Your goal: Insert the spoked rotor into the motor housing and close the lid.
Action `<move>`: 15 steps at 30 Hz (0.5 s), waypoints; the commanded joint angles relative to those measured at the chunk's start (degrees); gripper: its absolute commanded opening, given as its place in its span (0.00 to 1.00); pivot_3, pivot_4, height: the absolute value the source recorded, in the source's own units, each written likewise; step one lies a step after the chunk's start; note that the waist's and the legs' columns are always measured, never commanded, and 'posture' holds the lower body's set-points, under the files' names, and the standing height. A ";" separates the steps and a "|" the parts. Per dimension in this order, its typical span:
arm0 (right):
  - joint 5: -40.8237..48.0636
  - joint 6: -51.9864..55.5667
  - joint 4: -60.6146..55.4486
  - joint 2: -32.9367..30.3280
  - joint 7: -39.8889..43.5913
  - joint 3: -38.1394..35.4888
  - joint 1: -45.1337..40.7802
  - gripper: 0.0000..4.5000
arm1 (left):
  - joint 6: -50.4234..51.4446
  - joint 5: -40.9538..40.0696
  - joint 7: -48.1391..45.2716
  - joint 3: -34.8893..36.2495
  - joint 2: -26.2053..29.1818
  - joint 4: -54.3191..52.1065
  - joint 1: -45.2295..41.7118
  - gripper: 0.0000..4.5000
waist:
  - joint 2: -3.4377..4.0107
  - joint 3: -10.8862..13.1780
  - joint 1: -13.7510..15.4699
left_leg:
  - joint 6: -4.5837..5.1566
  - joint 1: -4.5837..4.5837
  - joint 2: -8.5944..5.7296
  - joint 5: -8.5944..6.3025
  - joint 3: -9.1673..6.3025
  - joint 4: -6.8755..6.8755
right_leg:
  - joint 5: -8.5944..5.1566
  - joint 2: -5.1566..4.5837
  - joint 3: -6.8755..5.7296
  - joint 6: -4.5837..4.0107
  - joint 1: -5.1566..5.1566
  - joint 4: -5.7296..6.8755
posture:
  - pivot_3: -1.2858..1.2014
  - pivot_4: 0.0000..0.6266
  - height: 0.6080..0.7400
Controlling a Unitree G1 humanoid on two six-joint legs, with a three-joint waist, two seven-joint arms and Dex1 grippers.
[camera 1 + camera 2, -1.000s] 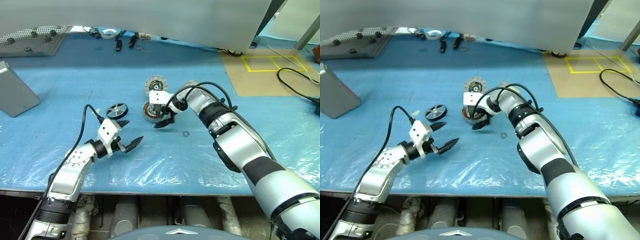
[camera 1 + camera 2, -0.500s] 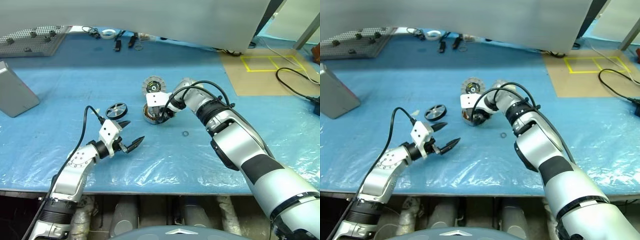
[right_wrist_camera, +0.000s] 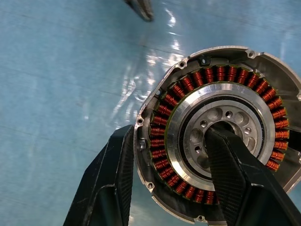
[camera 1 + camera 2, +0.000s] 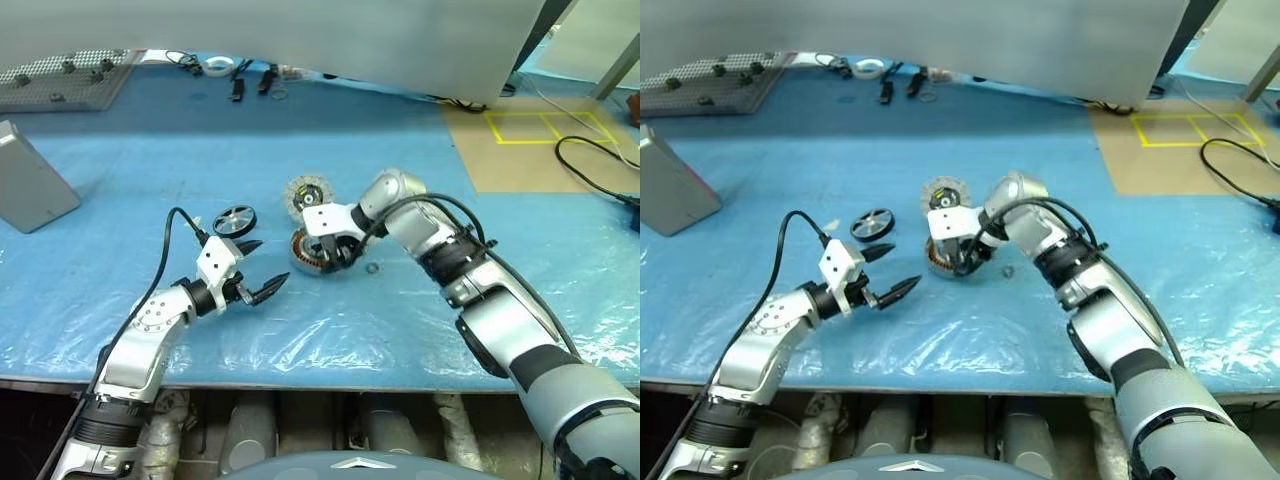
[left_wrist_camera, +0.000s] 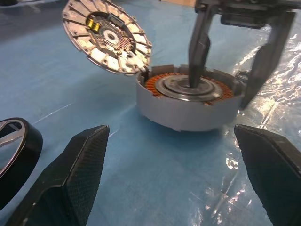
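The motor housing [image 4: 310, 255], a round silver case with copper windings, lies face up mid-table. My right gripper [image 3: 171, 136] is shut on it from above, with one finger in the centre hole and the other outside the rim. The lid [image 4: 307, 192] stands tilted behind the housing, ribbed face with its yellow mark toward me, and its lower edge rests at the housing's [image 5: 188, 101] rim. The spoked rotor [image 4: 234, 218] lies flat to the left of the housing. My left gripper [image 4: 262, 266] hovers open, just in front of the rotor and left of the housing, with nothing between its fingers.
A small metal ring [image 4: 372, 268] lies just right of the housing. A grey rectangular box [image 4: 30, 190] sits far left. A perforated board [image 4: 60, 80], tools and a tape roll [image 4: 217, 67] line the back. Cardboard with yellow tape [image 4: 540, 140] and a black cable [image 4: 590, 165] lie at the right.
My right gripper came down over the housing, closed on it and drew it toward me. The lid shifted along with it. The left gripper has kept still.
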 commanded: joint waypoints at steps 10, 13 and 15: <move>4.53 12.83 -12.21 -3.47 4.34 6.60 5.89 0.45 | 1.51 -0.83 -0.68 -0.15 1.36 -6.51 4.23 1.00 | -0.02 -0.01 0.10 | -0.11 0.51 0.00 0.06 0.01 -0.25 | -0.01 0.01 0.01 -0.01 0.51 -0.20 | 0.52 0.24 1.00; 5.21 13.80 -13.33 -4.38 4.84 8.56 6.74 0.45 | 1.96 -0.86 -0.44 0.10 1.42 -7.02 4.63 1.00 | -0.02 -0.01 0.11 | -0.11 0.81 0.01 0.06 0.01 -0.40 | -0.01 0.02 0.00 -0.01 0.83 -0.34 | 0.52 0.24 1.00; 5.28 13.20 -12.96 -4.71 4.50 9.66 7.02 0.45 | 2.12 -0.85 -0.35 0.19 1.47 -7.14 4.67 1.00 | -0.02 -0.01 0.11 | -0.12 1.12 0.01 0.06 0.01 -0.53 | -0.01 0.02 -0.01 -0.01 1.17 -0.51 | 0.52 0.24 1.00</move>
